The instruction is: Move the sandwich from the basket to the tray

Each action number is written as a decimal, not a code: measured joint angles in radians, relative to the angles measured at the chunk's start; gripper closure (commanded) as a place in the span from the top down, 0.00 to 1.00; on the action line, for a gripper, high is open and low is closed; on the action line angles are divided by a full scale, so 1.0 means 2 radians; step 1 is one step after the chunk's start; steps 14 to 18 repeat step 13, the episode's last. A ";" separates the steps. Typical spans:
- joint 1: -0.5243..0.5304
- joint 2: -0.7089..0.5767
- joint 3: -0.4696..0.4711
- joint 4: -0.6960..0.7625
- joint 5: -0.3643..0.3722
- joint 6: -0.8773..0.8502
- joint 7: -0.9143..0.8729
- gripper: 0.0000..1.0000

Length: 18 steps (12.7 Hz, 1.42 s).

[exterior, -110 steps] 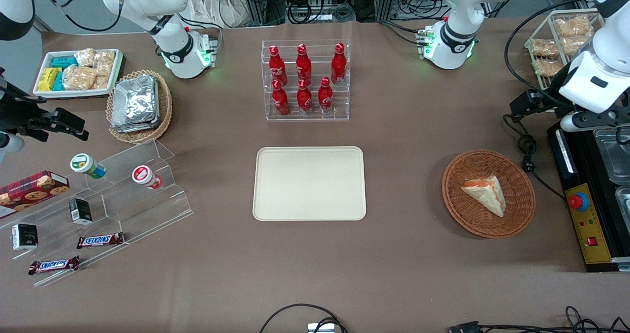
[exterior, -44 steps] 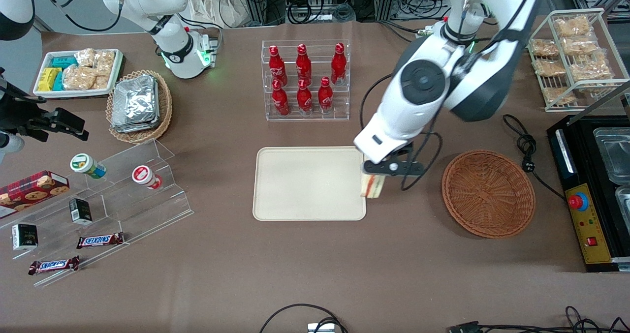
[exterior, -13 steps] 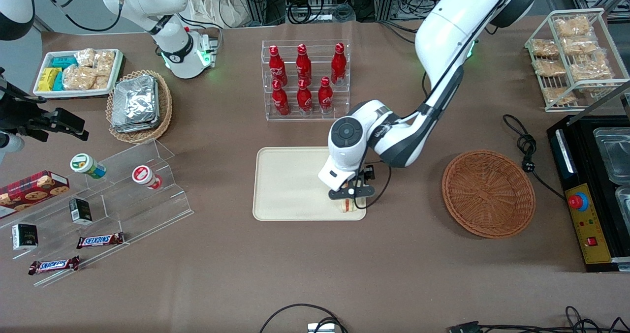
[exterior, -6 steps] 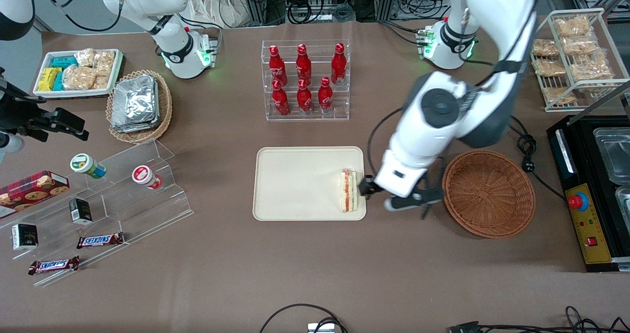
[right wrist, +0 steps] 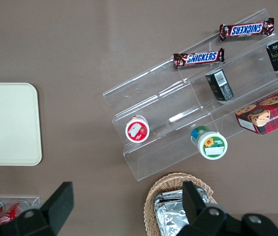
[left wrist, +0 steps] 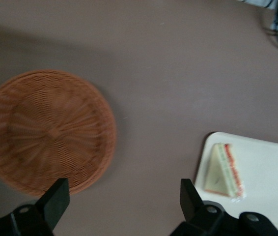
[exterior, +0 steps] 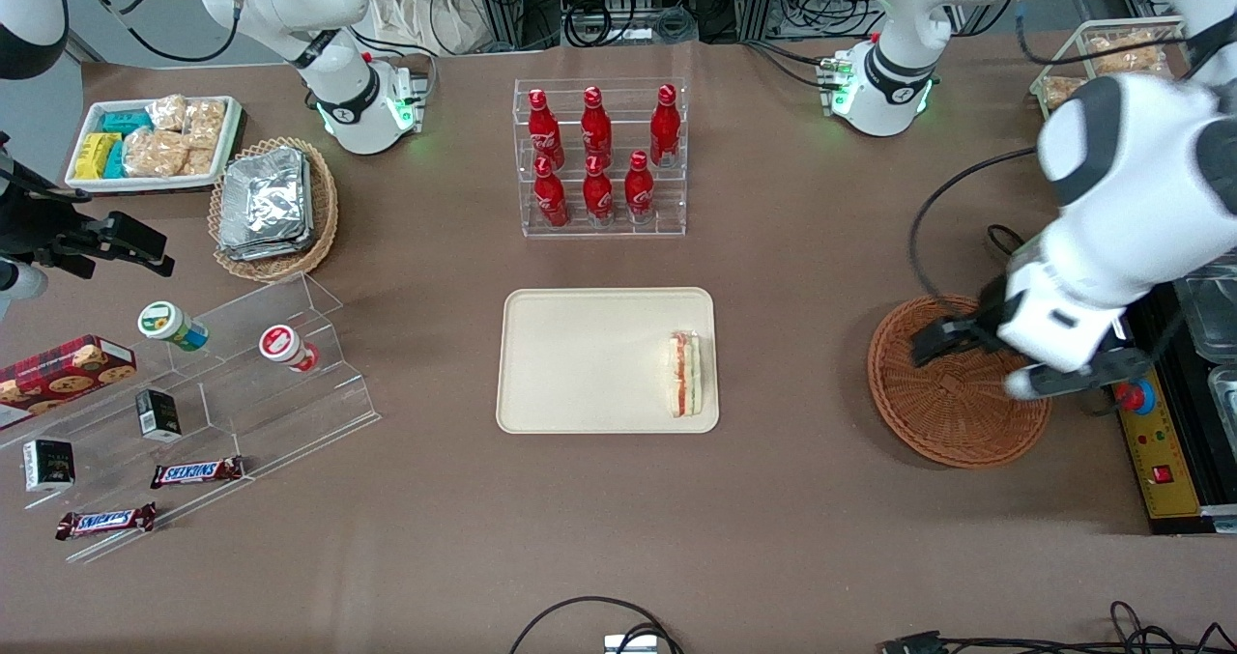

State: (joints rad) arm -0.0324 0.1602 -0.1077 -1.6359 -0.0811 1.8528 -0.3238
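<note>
The sandwich [exterior: 685, 375], a white wedge with red and green filling, lies on the cream tray [exterior: 580, 359] near the tray's edge toward the working arm's end. It also shows in the left wrist view [left wrist: 222, 170] on the tray [left wrist: 266, 182]. The reddish-brown basket [exterior: 942, 422] is empty; it also shows in the left wrist view [left wrist: 45, 130]. My left gripper [exterior: 966, 340] hangs high above the basket, open and empty, its fingers [left wrist: 56, 197] wide apart.
A rack of red bottles [exterior: 599, 156] stands farther from the camera than the tray. A black appliance [exterior: 1160, 422] with a red button sits beside the basket. A wire rack of snack bags [exterior: 1073, 94], clear shelves with snacks [exterior: 193, 393] and a foil-packet basket [exterior: 273, 205] are also here.
The gripper carried the sandwich from the basket to the tray and let it go there. In the last half second the arm has swung away to above the basket, empty.
</note>
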 measured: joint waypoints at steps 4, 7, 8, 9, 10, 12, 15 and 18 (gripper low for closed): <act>0.002 -0.077 0.020 -0.058 0.057 -0.032 0.018 1.00; 0.000 -0.100 0.017 -0.060 0.060 -0.055 0.018 1.00; 0.000 -0.103 0.016 -0.052 0.055 -0.066 0.018 1.00; 0.000 -0.103 0.016 -0.045 0.050 -0.071 0.018 1.00; 0.000 -0.104 0.015 -0.040 0.048 -0.072 0.018 1.00; 0.000 -0.103 0.015 -0.039 0.047 -0.072 0.018 1.00; 0.000 -0.103 0.016 -0.039 0.047 -0.072 0.018 1.00; 0.000 -0.103 0.016 -0.039 0.047 -0.072 0.018 1.00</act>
